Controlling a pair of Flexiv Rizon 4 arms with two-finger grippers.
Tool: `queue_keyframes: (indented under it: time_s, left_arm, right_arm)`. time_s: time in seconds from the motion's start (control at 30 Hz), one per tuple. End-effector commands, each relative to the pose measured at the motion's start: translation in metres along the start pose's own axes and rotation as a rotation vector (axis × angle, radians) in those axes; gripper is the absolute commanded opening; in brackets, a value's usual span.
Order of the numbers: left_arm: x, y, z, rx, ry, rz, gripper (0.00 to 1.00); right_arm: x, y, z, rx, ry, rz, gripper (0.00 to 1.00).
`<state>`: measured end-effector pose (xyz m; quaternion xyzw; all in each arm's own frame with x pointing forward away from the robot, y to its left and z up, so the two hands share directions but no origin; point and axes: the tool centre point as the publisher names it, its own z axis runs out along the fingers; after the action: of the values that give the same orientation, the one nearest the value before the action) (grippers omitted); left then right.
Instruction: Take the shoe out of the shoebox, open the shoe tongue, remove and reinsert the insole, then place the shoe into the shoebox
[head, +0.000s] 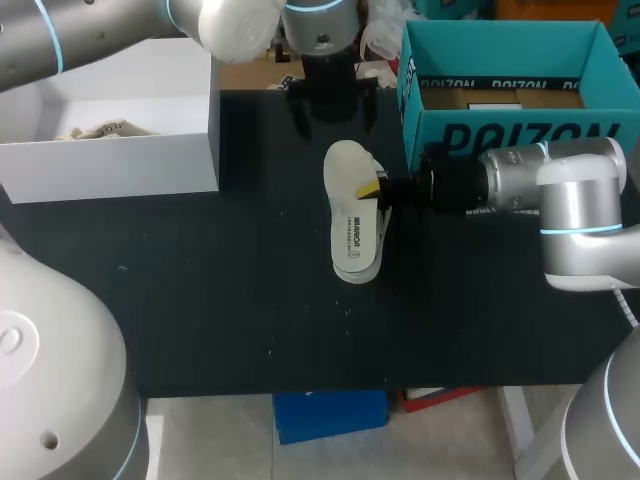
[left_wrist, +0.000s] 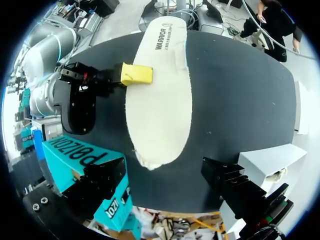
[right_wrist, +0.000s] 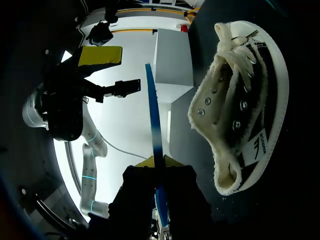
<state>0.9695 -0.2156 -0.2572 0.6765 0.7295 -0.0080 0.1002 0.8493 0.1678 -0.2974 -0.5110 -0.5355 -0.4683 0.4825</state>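
Observation:
A cream insole (head: 349, 205) is held flat above the middle of the black table, print side up. My right gripper (head: 378, 190) is shut on its right edge; one yellow fingertip (left_wrist: 136, 74) lies on top. In the right wrist view the insole (right_wrist: 154, 120) shows edge-on as a thin blue strip running out from my right gripper (right_wrist: 158, 167). The black canvas shoe (right_wrist: 240, 100) lies on the table beside and under it, laces loose; from above only its rim (head: 358, 271) peeks out. My left gripper (left_wrist: 167, 192) hangs open above the insole's (left_wrist: 160, 95) far end.
The teal shoebox (head: 500, 130) stands open at the back right, just behind my right arm. A white box (head: 110, 155) with a shoe inside sits at the back left. The front half of the table (head: 200, 320) is bare black surface.

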Motion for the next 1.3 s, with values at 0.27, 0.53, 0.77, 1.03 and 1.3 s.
queue_keyframes:
  time_s: [0.27, 0.53, 0.77, 1.03, 1.3]
  left_arm:
    - [0.003, -0.047, -0.014, -0.019, 0.000, 0.018, 1.00]
    - [0.009, -0.090, -0.022, -0.025, -0.016, 0.009, 1.00]
    - [0.009, -0.128, -0.029, -0.010, -0.030, 0.026, 1.00]
    - [0.013, -0.161, -0.039, -0.019, -0.067, 0.049, 1.00]
    - [0.024, -0.182, -0.036, 0.027, -0.253, 0.078, 1.00]
  right_arm:
    - [0.000, 0.000, 0.001, 0.000, -0.003, 0.001, 0.00]
    - [0.000, 0.000, 0.001, 0.000, -0.003, 0.001, 0.00]
    - [0.000, 0.000, 0.001, 0.000, -0.003, 0.001, 0.00]
    - [0.000, 0.000, 0.001, 0.000, -0.003, 0.001, 0.00]
    - [0.000, 0.000, 0.001, 0.000, -0.003, 0.001, 0.00]
